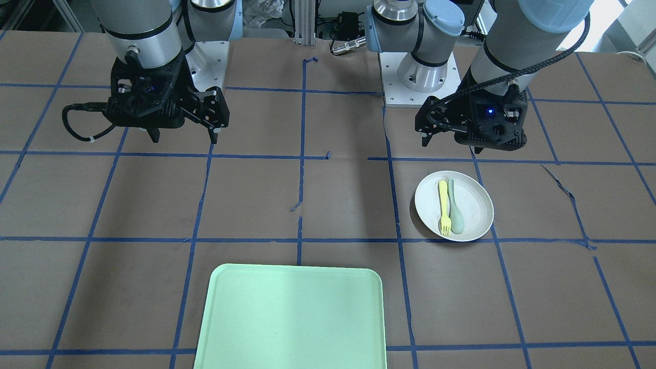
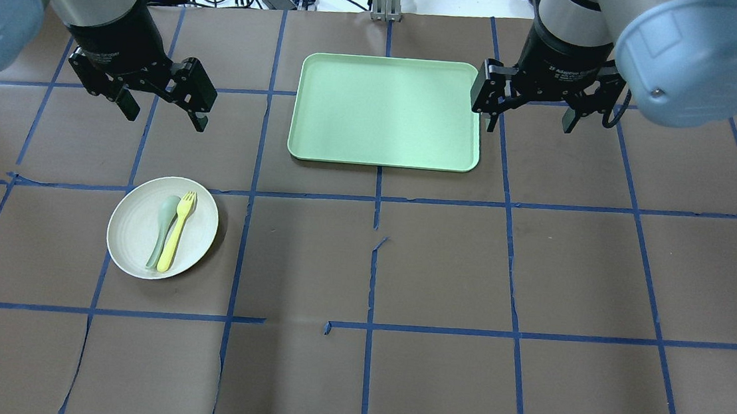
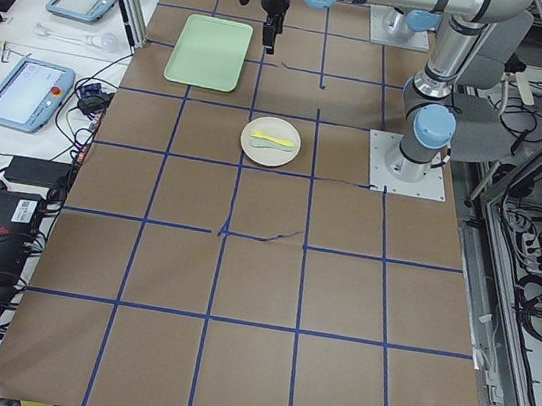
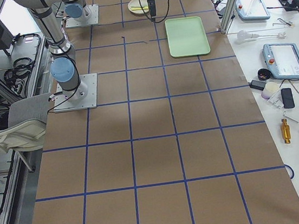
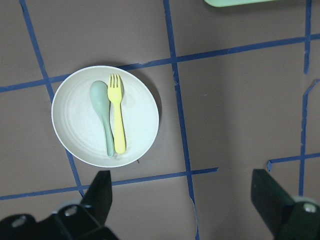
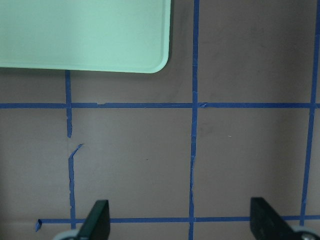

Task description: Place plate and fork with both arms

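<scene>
The off-white plate (image 2: 132, 236) lies on the table on my left side, on the right in the front view (image 1: 476, 205) and on the left in the left wrist view (image 5: 75, 120). The yellow fork (image 2: 176, 233) (image 1: 443, 205) (image 5: 118, 120) lies in it beside a grey-green spoon (image 2: 163, 229) (image 5: 102, 107). My left gripper (image 2: 164, 116) (image 1: 452, 146) (image 5: 182, 200) hovers open and empty above the table, just beyond the plate's far side. My right gripper (image 2: 529, 126) (image 1: 184, 139) (image 6: 180, 222) hovers open and empty beside the tray's right edge.
The pale green rectangular tray (image 2: 387, 112) (image 1: 292, 318) (image 6: 80, 30) lies at the far middle of the table with nothing on it. Brown paper with blue tape gridlines covers the table. Cables and pendants lie beyond the far edge.
</scene>
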You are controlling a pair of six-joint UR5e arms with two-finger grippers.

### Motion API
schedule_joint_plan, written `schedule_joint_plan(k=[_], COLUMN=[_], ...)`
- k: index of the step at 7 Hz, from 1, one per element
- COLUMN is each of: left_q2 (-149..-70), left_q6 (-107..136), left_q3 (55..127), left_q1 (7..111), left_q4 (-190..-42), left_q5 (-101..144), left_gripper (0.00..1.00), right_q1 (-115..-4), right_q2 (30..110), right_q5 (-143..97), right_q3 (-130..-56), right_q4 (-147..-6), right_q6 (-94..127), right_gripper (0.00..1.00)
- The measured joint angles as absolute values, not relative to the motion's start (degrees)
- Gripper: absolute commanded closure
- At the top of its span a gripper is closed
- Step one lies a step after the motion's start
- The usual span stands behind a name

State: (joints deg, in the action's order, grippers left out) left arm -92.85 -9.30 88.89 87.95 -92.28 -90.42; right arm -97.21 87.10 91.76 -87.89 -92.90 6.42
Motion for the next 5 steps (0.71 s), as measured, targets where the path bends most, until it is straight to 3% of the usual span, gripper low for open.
schedule_joint_plan(k=[5], left_q2=[-92.4], left_q6=[-9.4], left_q3=[89.6], left_q1=[86.8], left_q4=[-92.3], left_q5=[-90.9], left_gripper=[0.00], right_q1=[-97.2], right_q2=[87.1], right_q5=[91.8], right_q3=[-87.9], right_q4=[-92.9], right_q6=[6.4], right_gripper=[0.00])
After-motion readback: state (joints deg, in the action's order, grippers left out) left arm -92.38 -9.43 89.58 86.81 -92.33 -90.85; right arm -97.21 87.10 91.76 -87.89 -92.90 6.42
